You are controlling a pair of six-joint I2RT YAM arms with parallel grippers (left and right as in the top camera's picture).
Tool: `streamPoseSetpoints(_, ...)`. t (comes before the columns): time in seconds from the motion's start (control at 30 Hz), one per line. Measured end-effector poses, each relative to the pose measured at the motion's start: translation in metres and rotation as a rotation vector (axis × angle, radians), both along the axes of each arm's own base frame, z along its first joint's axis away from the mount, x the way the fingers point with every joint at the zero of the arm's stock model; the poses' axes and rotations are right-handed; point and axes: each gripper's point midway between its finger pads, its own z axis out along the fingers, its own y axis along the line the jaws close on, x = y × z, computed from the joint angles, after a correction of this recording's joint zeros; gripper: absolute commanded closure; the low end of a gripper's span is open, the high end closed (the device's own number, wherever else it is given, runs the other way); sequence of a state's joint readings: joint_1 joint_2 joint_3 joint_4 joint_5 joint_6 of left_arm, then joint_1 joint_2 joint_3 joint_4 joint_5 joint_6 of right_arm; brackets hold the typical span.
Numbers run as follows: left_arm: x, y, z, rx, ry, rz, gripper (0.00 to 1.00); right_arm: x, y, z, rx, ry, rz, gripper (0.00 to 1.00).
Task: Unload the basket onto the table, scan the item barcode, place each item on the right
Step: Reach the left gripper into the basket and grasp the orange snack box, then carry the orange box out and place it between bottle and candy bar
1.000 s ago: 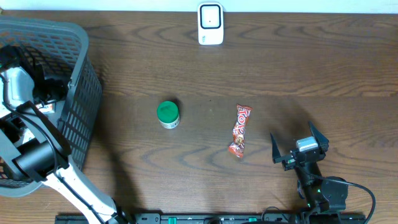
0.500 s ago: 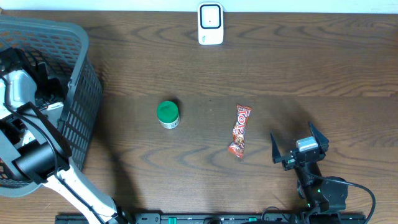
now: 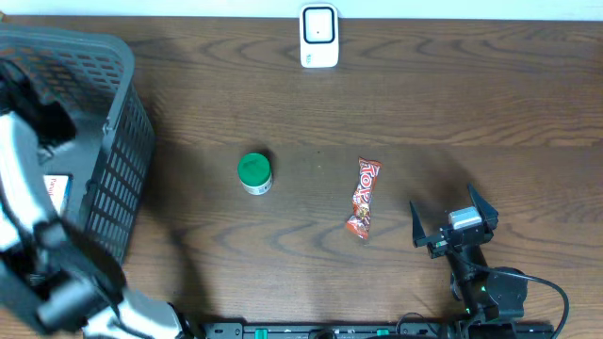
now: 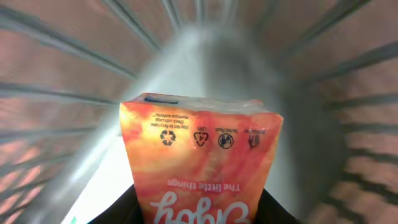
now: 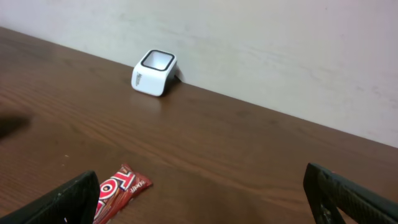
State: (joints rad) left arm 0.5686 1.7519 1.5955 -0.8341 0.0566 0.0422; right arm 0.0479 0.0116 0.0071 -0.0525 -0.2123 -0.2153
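While the wooden table (image 3: 424, 104) runs back to a pale wall (image 5: 280, 50), a grey mesh basket (image 3: 113, 160) fills its left end; inside, the left gripper (image 4: 199, 211) pinches an orange pack (image 4: 199, 143). The right gripper (image 3: 450, 215), jaws spread, stands by the front edge; the white scanner (image 3: 318, 36) sits at the far edge.
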Motion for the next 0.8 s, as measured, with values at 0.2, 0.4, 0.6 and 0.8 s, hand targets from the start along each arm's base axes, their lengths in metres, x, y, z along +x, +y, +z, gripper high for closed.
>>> streamPoseSetpoints(0.2, -0.027, -0.060, 0.129, -0.071, -0.366, -0.002, 0.61, 0.000, 0.000, 0.000, 0.000, 0.000, 0.000, 0.01)
streamPoseSetpoints(0.4, -0.053, -0.205, 0.206, -0.316, -0.597, -0.368, 0.59, 0.000, 0.000, 0.000, 0.000, 0.000, 0.000, 0.01)
streamPoseSetpoints(0.6, -0.088, -0.356, 0.207, -0.548, -0.509, -0.827, 0.59, 0.000, 0.000, 0.000, 0.000, 0.000, 0.000, 0.01)
streamPoseSetpoints(0.8, -0.100, -0.452, 0.126, -0.561, -0.192, -1.038, 0.59, 0.000, 0.000, 0.000, 0.000, 0.000, 0.000, 0.01)
